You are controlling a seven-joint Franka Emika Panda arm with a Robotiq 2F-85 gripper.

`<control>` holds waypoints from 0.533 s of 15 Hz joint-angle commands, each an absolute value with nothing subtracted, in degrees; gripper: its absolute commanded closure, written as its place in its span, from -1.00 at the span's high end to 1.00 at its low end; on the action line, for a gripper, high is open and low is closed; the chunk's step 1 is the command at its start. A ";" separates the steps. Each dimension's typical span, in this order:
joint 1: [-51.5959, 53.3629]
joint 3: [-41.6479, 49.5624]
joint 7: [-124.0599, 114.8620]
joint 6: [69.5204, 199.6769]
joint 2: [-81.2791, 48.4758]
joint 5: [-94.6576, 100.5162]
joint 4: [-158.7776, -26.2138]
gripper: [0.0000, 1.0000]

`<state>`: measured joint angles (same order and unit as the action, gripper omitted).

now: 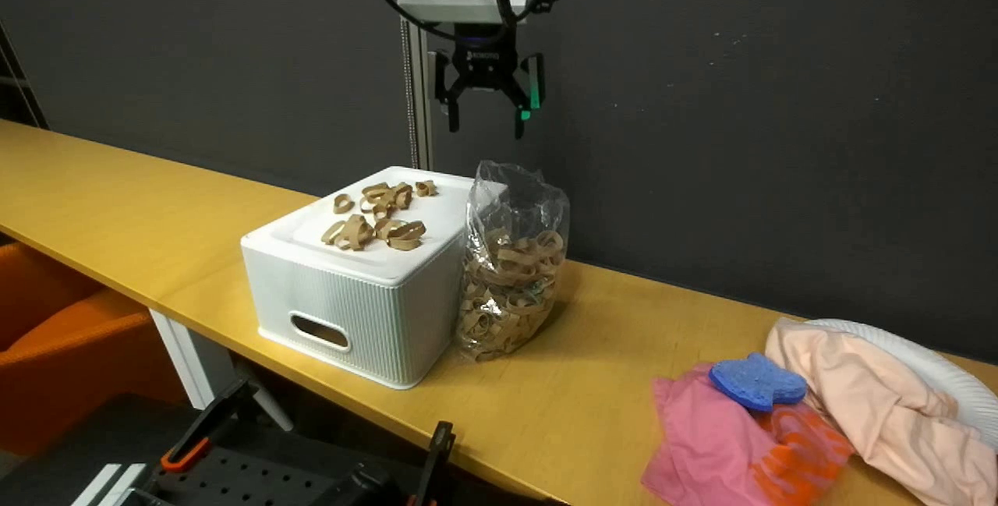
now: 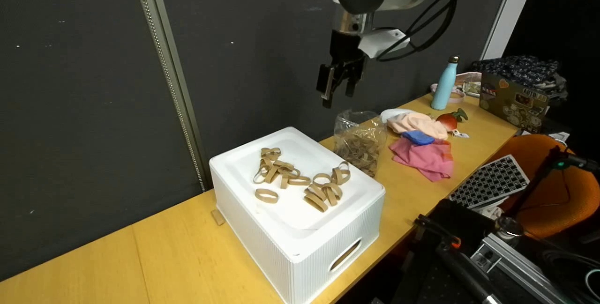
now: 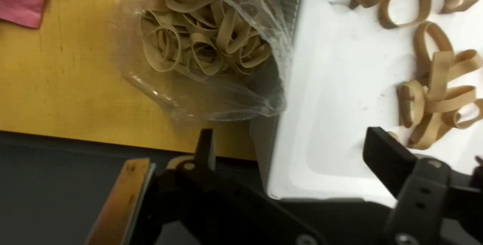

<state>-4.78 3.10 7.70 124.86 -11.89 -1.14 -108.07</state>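
Observation:
My gripper (image 1: 486, 125) is open and empty, high above the table. It also shows in an exterior view (image 2: 338, 98) and in the wrist view (image 3: 289, 131). Below it stands a clear plastic bag (image 1: 507, 288) of tan rubber bands, its mouth open upward; the bag also shows in the wrist view (image 3: 203, 45). The bag leans beside a white ribbed box (image 1: 327, 295) that has an oval handle hole. Several loose tan bands (image 2: 330, 191) lie in small clusters on the box's white top, also seen in the wrist view (image 3: 439, 75). The gripper touches nothing.
A dark panel wall (image 1: 741, 139) runs behind the yellow table (image 1: 546, 428). A pink cloth (image 1: 694, 428), a blue sponge (image 1: 756, 381), a peach cloth (image 1: 858, 397) and a white plate (image 1: 928, 358) lie along it. A light blue bottle (image 2: 445, 86) and a patterned box (image 2: 511, 100) stand farther along.

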 commanded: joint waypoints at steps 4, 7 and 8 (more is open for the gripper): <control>0.33 -0.82 4.89 117.30 -14.02 0.42 -104.26 1.00; 2.52 -0.87 0.61 114.22 -13.43 3.06 -105.45 1.00; 2.98 -0.55 -1.08 113.77 -13.31 4.56 -105.78 1.00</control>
